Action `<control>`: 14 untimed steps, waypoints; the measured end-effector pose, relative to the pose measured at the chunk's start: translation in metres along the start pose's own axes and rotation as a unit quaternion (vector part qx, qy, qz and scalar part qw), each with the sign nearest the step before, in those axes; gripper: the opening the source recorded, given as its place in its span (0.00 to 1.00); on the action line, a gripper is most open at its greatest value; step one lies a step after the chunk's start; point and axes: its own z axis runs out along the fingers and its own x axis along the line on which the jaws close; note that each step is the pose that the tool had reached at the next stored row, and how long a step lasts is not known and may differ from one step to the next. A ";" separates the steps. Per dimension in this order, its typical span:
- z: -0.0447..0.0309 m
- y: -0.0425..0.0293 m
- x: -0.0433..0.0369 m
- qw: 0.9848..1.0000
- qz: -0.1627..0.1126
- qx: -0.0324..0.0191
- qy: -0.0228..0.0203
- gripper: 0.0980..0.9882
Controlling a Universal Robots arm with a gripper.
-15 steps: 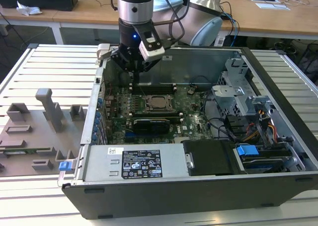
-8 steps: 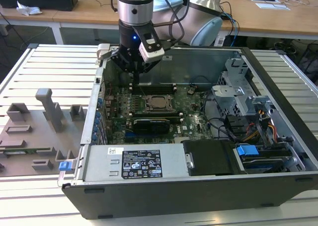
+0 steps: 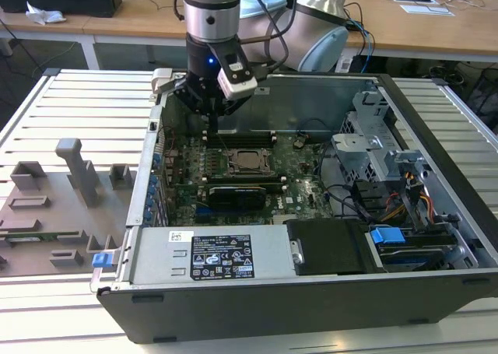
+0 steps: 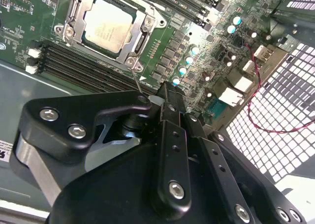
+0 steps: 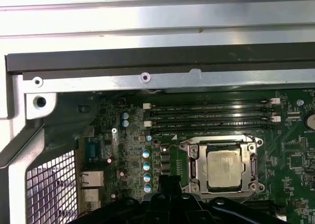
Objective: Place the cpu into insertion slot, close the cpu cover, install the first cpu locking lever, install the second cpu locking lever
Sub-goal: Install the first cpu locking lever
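The cpu (image 4: pixel 107 24) (image 5: pixel 224 167) lies flat in the insertion slot (image 3: pixel 249 161), its silvery top showing. The cpu cover (image 4: pixel 142 37) (image 5: pixel 194 157) is down around it as a metal frame. A thin wire locking lever (image 4: pixel 137 76) rises from the socket's corner toward my fingertips. My gripper (image 4: pixel 165 93) (image 3: pixel 212 124) hangs just above the motherboard beside the socket, on the exterior view's left of it. Its fingers are pressed together, and the lever's end meets them. I cannot tell whether the lever is pinched between them.
Black memory slots (image 5: pixel 211 116) (image 4: pixel 83 66) run along both sides of the socket. The case's perforated wall (image 4: pixel 275 101), the drive cage (image 3: pixel 373 148) and the power supply (image 3: pixel 210 253) box in the board. Grey fixtures (image 3: pixel 70 183) stand on the table at the exterior view's left.
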 end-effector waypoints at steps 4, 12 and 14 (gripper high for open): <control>0.0027 0.0006 0.0001 1.000 0.000 0.000 0.000 0.01; 0.0043 0.0067 0.0101 1.000 0.000 0.000 0.000 0.01; 0.0051 0.0110 0.0116 1.000 0.000 0.000 0.000 0.01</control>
